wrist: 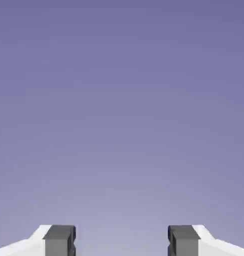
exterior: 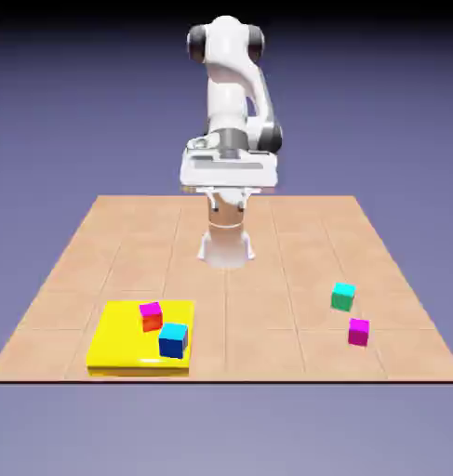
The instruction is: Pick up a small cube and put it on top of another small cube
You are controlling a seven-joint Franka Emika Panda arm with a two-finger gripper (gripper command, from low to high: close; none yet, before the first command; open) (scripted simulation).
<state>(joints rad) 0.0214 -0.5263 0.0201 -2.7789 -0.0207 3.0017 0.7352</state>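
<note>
Magenta-pink cube [exterior: 358,333] sits low at four o'clock on the desk [exterior: 267,307], just beside the teal-green cube [exterior: 342,297], so the open, empty hand [exterior: 229,206] could knock its neighbour while closing. On the yellow slab [exterior: 118,339], around seven o'clock, rest red-and-magenta and blue cubes.
</note>
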